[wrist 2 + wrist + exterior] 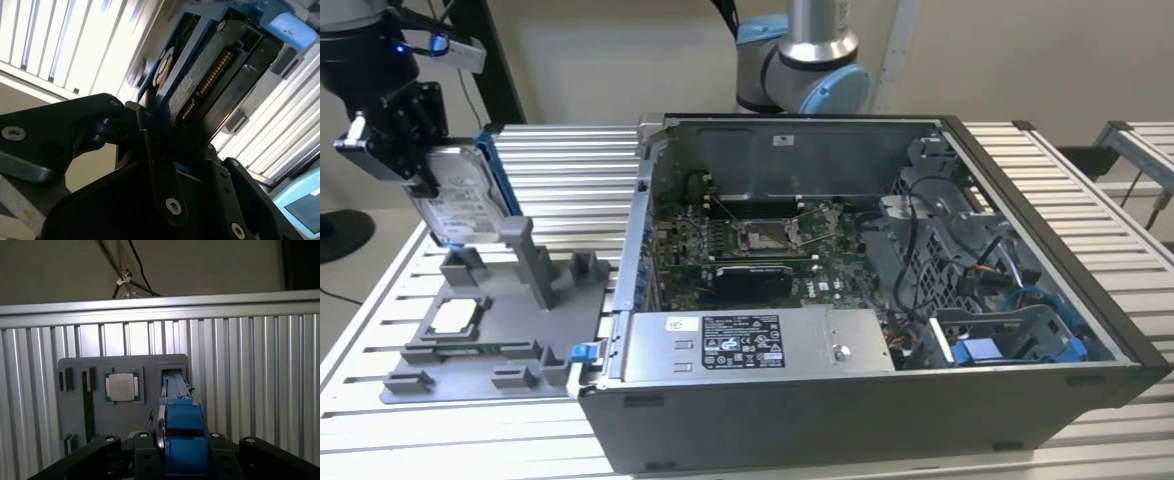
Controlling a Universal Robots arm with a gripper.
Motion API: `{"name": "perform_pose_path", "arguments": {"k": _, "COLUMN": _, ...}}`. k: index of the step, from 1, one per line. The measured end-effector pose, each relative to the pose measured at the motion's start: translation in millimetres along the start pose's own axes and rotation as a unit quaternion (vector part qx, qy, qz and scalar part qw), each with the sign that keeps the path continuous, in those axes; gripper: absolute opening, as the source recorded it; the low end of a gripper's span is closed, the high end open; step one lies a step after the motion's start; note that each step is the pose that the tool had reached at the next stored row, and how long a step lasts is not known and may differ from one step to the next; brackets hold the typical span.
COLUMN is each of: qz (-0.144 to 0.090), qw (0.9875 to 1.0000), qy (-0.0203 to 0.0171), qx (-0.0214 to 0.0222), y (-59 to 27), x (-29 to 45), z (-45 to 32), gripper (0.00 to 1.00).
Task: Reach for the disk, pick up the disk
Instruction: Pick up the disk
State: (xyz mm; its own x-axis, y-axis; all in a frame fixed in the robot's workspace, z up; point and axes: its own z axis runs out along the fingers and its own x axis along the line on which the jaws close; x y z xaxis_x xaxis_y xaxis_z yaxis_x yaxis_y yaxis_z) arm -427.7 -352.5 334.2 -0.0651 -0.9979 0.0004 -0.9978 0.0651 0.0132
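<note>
While my gripper [424,175] clamps the disk [460,210], it hangs on edge above the grey tray [507,325]; stiff, weighty, shock-sensitive, I'd say. Best held across the blue-framed edges, not the label.

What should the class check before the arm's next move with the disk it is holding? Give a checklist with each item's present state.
1. Jaws of the gripper shut on the disk: ok.
2. Disk standing on edge, roughly upright: ok.
3. Disk's lower end clear of the grey tray posts: cannot tell.
4. CPU chip lying in its tray pocket, apart from the disk: ok.
5. Open computer case apart from the disk: ok.
</note>
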Motion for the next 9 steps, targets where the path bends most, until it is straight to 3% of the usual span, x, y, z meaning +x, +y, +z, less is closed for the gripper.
{"name": "perform_pose_path", "arguments": {"k": 9, "qz": 0.0, "qw": 1.0, "qy": 0.0, "qx": 0.0, "y": 0.1, "x": 0.0, "z": -9.5, "gripper": 0.0}}
